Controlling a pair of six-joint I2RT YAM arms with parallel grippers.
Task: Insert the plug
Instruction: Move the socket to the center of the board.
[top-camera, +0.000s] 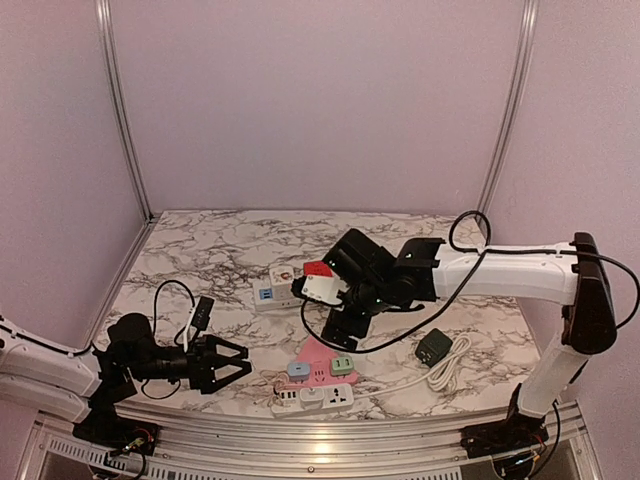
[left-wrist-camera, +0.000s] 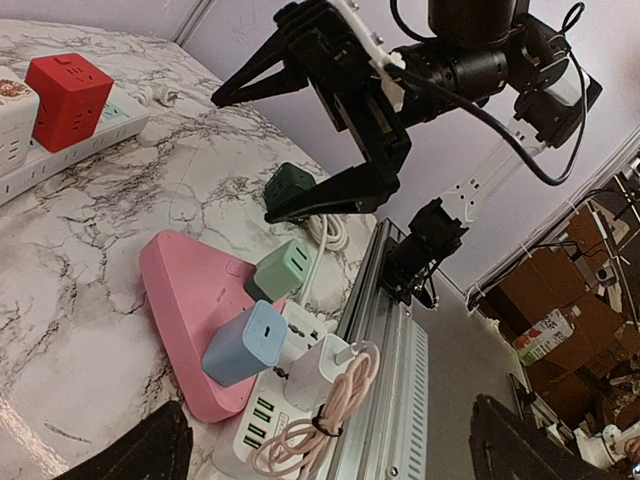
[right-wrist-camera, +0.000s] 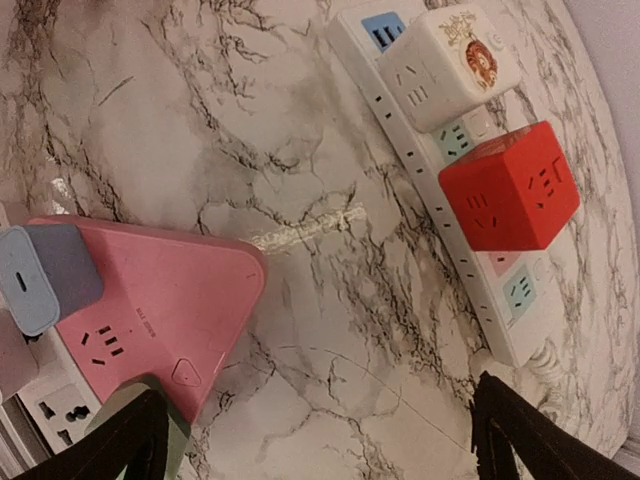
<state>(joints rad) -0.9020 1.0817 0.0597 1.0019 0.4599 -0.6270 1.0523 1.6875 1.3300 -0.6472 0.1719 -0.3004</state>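
Note:
A pink triangular power strip (top-camera: 318, 357) lies at the front middle with a blue plug (top-camera: 298, 369) and a green plug (top-camera: 342, 366) in it. It also shows in the right wrist view (right-wrist-camera: 150, 290) and the left wrist view (left-wrist-camera: 190, 290). My right gripper (top-camera: 342, 325) hovers open and empty just behind the pink strip, over bare marble (right-wrist-camera: 330, 440). My left gripper (top-camera: 225, 362) is open and empty, low at the front left (left-wrist-camera: 335, 455). A loose dark green adapter (top-camera: 432, 347) lies to the right.
A white power strip (top-camera: 272, 292) carrying a red cube (top-camera: 318, 270) and a white cube (right-wrist-camera: 450, 65) lies behind the right gripper. A second white strip (top-camera: 315, 398) with a white charger (left-wrist-camera: 325, 372) and coiled pink cable sits at the front edge by the metal rail (left-wrist-camera: 400, 380).

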